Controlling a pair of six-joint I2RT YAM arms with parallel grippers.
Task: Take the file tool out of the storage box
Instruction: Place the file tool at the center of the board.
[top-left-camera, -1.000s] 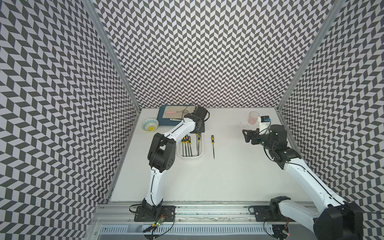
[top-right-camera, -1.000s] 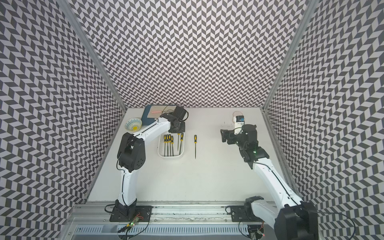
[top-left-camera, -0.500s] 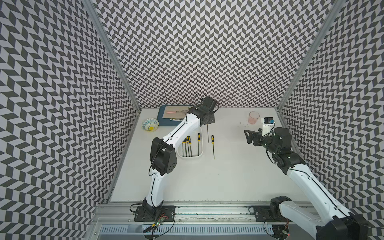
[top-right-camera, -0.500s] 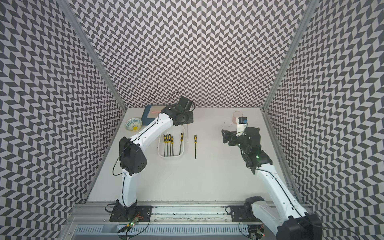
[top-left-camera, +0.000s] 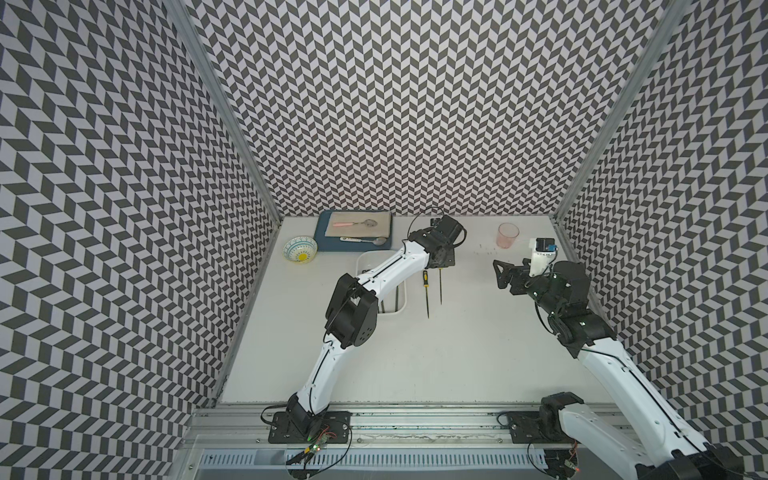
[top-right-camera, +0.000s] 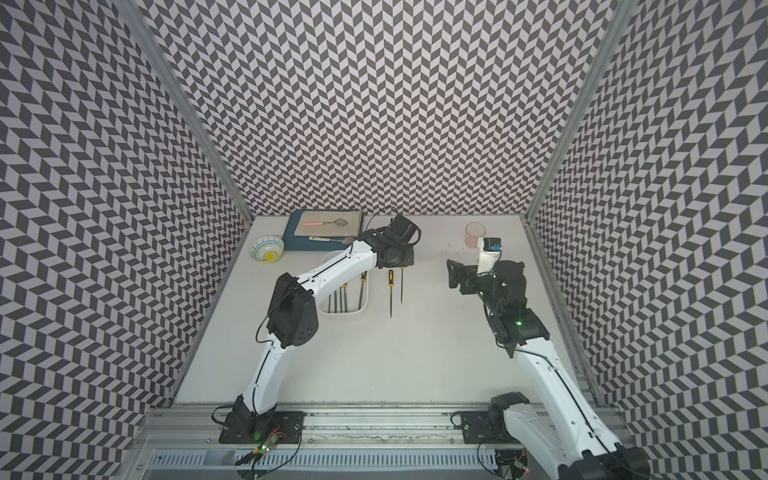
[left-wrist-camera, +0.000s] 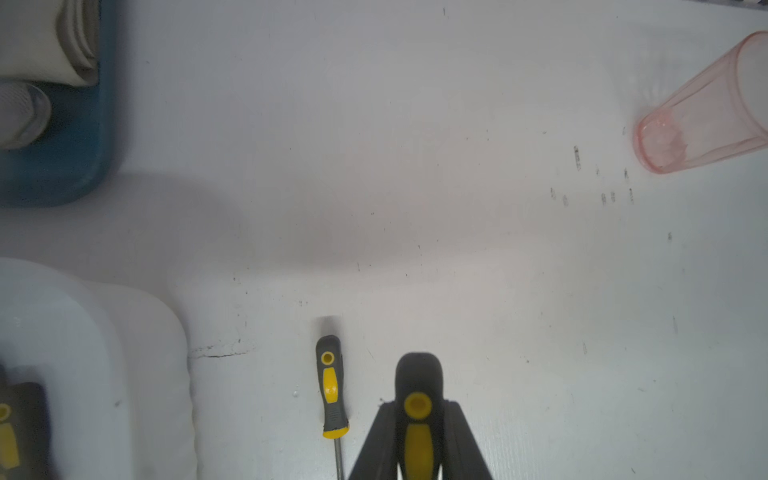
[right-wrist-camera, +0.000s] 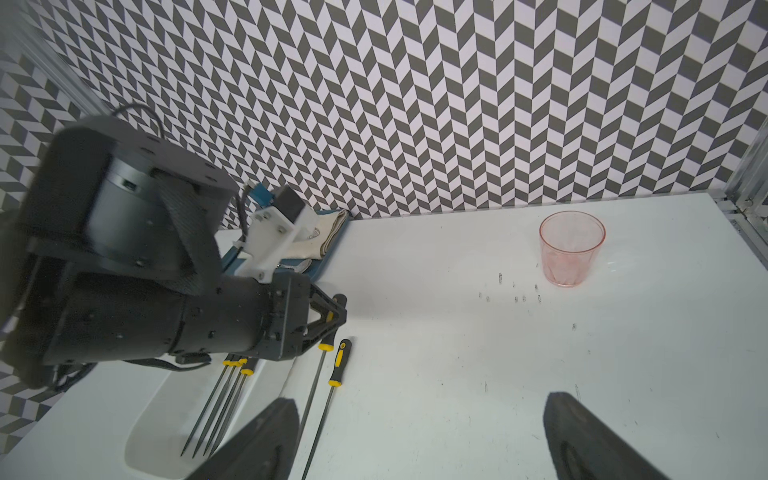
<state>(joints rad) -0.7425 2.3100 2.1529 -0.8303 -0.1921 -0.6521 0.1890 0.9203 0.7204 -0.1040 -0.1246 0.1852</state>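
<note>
At centre frame in both top views, you see the left jaws clamped on the handle of the file tool (top-left-camera: 440, 286). It is outside the storage box (top-right-camera: 345, 314), just right of a second file (top-left-camera: 426, 293) lying on the worktop (top-left-camera: 457, 353). The right jaws stand wide and empty.

The left gripper (top-left-camera: 441, 266) has lifted away from the far end of the box (top-right-camera: 345, 314) and swung to its right, carrying a file (left-wrist-camera: 419, 436) clamped by the handle (tip slanting down toward the table). The box now sits off to the gripper's left, and the loose file (left-wrist-camera: 331, 386) on the table lies just left of it.
</note>
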